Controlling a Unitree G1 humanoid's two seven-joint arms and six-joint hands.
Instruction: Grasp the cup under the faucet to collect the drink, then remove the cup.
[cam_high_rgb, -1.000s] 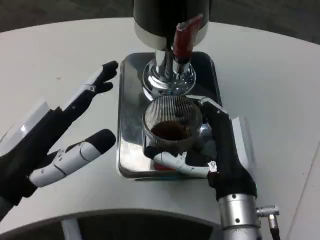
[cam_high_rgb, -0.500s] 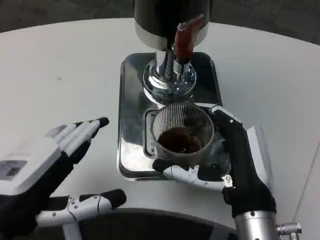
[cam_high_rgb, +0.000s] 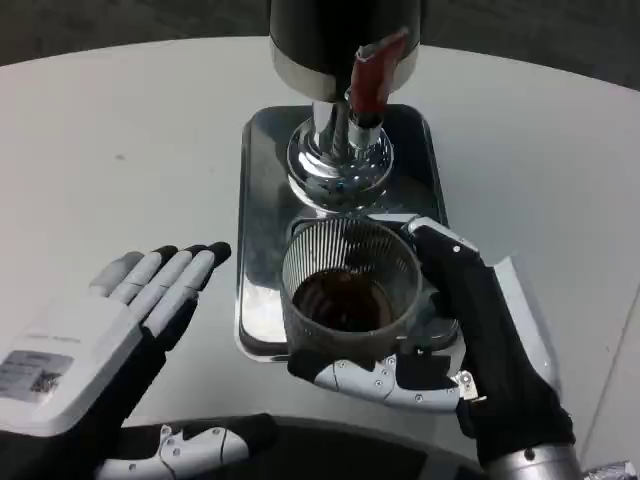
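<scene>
Cup (cam_high_rgb: 348, 300) in my right hand (cam_high_rgb: 470, 350): I grip the ribbed, clear cup from its right side, my black palm against its wall and my white and black fingers (cam_high_rgb: 375, 375) curling under and around its near side. Dark drink fills the bottom of the cup. The cup sits upright, just to the left of my right palm, over the near end of the shiny metal tray (cam_high_rgb: 262, 210); its base hangs well clear of the tray. Beyond my right hand, at the far end of the tray, stands the dispenser (cam_high_rgb: 335, 50), its dark body above a chrome pedestal (cam_high_rgb: 338, 165), with the red-handled faucet (cam_high_rgb: 372, 75) at its front. The cup is nearer to me than the faucet, not right beneath it.

My left hand (cam_high_rgb: 95, 350) lies well to the left of the cup and tray, above the white surface (cam_high_rgb: 120, 130). It is released and holds nothing: the white back faces up, the fingers stretch out together toward the tray's left edge without touching it, and the thumb (cam_high_rgb: 190, 447) points across the near edge of the surface toward my right hand.
</scene>
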